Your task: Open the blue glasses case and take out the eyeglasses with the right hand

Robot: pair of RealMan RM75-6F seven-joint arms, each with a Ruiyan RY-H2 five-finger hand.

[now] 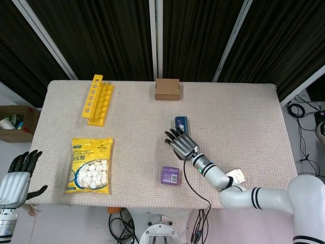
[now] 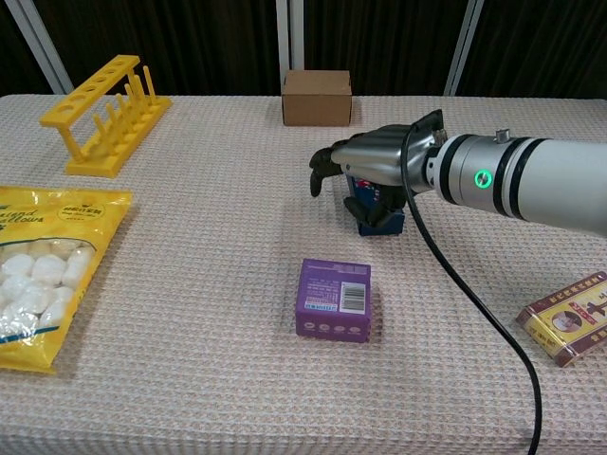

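The blue glasses case (image 1: 181,122) lies closed on the table mat, its long side pointing away from me. In the head view only its far end shows, because my right hand (image 1: 181,144) covers the near part. In the chest view the right hand (image 2: 375,159) is down low at the case (image 2: 380,210), fingers partly curled and the thumb hanging at the left side. I cannot tell whether it touches the lid. No eyeglasses are visible. My left hand (image 1: 20,175) hangs off the table's near left corner, fingers apart and holding nothing.
A purple box (image 2: 334,299) sits just in front of the case. A cardboard box (image 2: 317,97) stands at the back, a yellow tube rack (image 2: 104,114) back left, a yellow snack bag (image 2: 38,275) front left, and a red-and-yellow packet (image 2: 569,318) front right.
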